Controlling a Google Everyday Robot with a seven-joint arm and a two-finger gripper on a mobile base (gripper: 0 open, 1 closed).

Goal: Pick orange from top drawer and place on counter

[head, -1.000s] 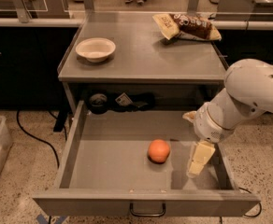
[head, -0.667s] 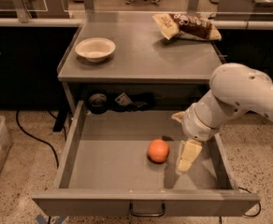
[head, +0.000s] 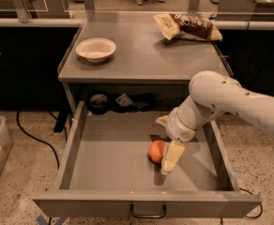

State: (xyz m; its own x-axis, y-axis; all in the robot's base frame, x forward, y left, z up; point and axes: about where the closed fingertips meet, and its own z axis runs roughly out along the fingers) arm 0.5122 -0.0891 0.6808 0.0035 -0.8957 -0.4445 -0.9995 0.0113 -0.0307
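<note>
Lying inside open top drawer [head: 104,170], orange [head: 155,151] is met by claw [head: 164,148], lowered just right of orange, spread apart, nothing clamped; tabletop [head: 146,55] beyond orange.

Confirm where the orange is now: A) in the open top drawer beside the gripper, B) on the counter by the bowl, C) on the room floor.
A: the orange lies inside the top drawer, with the gripper right beside it.

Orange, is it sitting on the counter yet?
No, the orange lies inside the open top drawer with the gripper right beside it, while the counter holds a bowl and a snack bag.
</note>
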